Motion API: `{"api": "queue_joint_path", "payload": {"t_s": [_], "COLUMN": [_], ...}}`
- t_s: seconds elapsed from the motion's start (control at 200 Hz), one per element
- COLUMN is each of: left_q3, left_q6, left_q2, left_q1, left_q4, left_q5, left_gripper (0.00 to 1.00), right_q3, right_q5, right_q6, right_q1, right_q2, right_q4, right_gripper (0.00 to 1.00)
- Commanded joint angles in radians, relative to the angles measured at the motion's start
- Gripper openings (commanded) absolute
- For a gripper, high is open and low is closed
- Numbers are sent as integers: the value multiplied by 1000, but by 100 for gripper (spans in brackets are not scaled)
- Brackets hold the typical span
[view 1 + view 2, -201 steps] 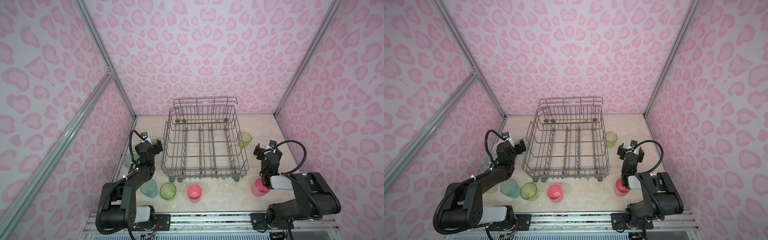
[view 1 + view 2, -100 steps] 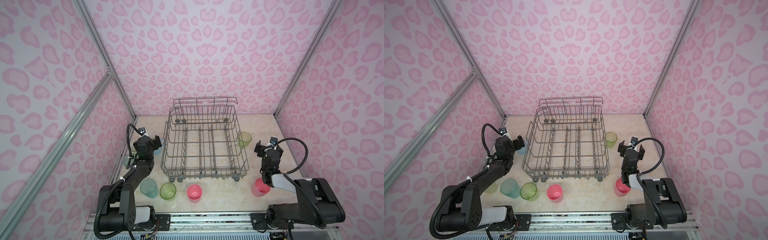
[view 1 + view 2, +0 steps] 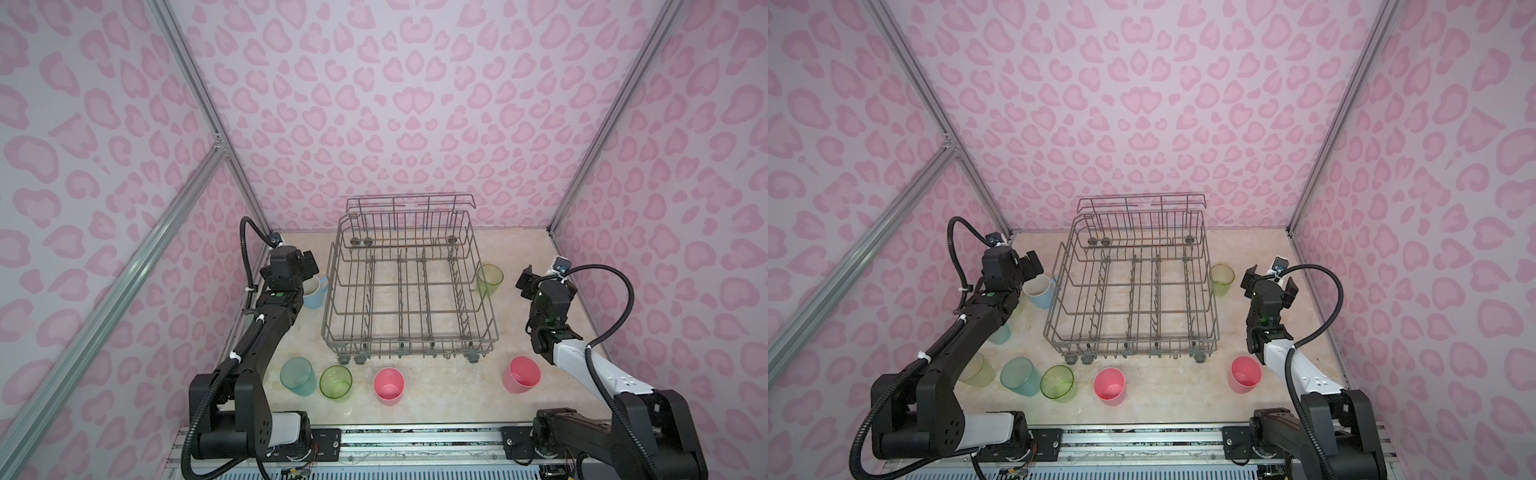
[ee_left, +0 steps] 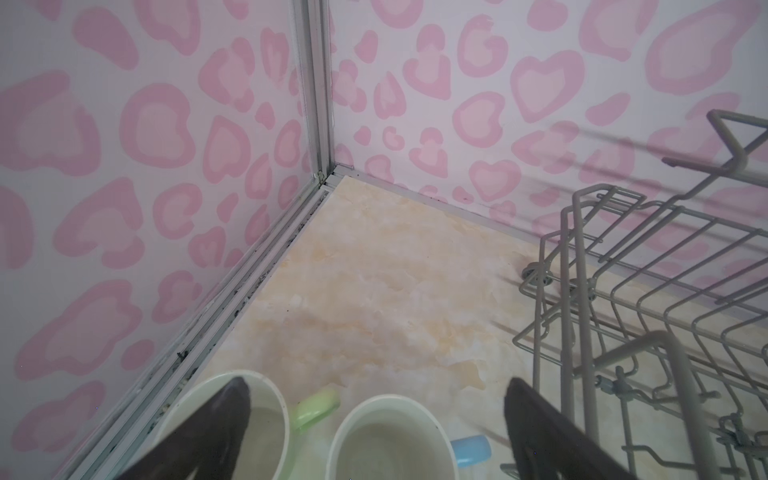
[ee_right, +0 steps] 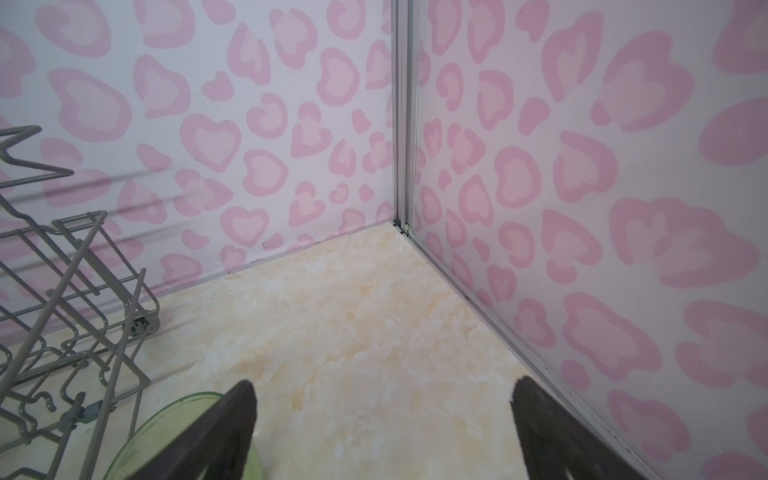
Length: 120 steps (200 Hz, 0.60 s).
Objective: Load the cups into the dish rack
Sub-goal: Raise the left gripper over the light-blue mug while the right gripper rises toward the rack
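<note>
Top views first. Dish rack (image 3: 411,341) mid-tabletop (image 3: 449,399), taller rail toward the back wall, wheels down, tines bare: no cup loaded yet. Central spot, probably for reach from either arm. Cups all upright, mouths up, ringed round the rack. Along the front in both top views: teal tumbler (image 3: 297,376), front lime-green cup (image 3: 336,382), middle pink tumbler (image 3: 388,385). Right pink tumbler (image 3: 521,374) off the front right corner. Side lime-green cup (image 3: 489,279) just beside the rack's right side, light-blue mug (image 3: 313,291) just beside the left wall. In a top view, also a pale yellowish cup (image 3: 978,370) and a second teal cup (image 3: 998,332), partly hidden under the left arm. Left claw (image 3: 309,270) spread wide, empty, hanging over the light-blue mug. Right claw (image 3: 547,282) spread wide, empty, near the side lime-green cup, apart from it.

Left wrist view. Dark fingers (image 4: 224,432) far apart, nothing gripped. Two mugs side by side below: pale yellow-green mug (image 4: 266,424) partly behind one finger, close to the wall rail; light-blue mug in the gap, handle turned toward the rack. Rack wire close beside the opposite finger. Likely a line-up on the light-blue mug; little room on either flank, hence the wide spread.

Right wrist view. Fingers (image 5: 237,432) wide, empty, bare tabletop between. Side lime-green cup partly behind one finger, outside the gap, rack corner just beside it. By judgement, not yet centred: shift toward the rack needed before closing, with care for the wire.
</note>
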<state>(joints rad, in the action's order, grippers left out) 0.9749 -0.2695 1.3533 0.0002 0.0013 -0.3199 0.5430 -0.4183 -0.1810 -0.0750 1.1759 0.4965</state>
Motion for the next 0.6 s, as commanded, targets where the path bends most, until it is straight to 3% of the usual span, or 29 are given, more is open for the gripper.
{"api": "queue_joint_path", "payload": {"t_s": [0.0,0.335,0.475,0.595], "left_q3": [64,297,321,334], "left_q6": [-66,-222,-273,-335], "left_q2": [2,69,74,89], "left_q1": [0,3,25,54], "left_q4": [-184,-614,-696,-744], "left_q5": [-34,-18,66,153], "left_gripper": [97,100,98,90], "right_q3": [42,224,248,258], "right_q5": [11,101,130,152], "right_q6": [-91,-145,-152,-158], "right_q1": [-7,-117,-157,-180], "right_q2": [-30,-9,-2,-1], "right_q4": [-202,-485,-539,-567], "right_gripper": [94,95,95,92]}}
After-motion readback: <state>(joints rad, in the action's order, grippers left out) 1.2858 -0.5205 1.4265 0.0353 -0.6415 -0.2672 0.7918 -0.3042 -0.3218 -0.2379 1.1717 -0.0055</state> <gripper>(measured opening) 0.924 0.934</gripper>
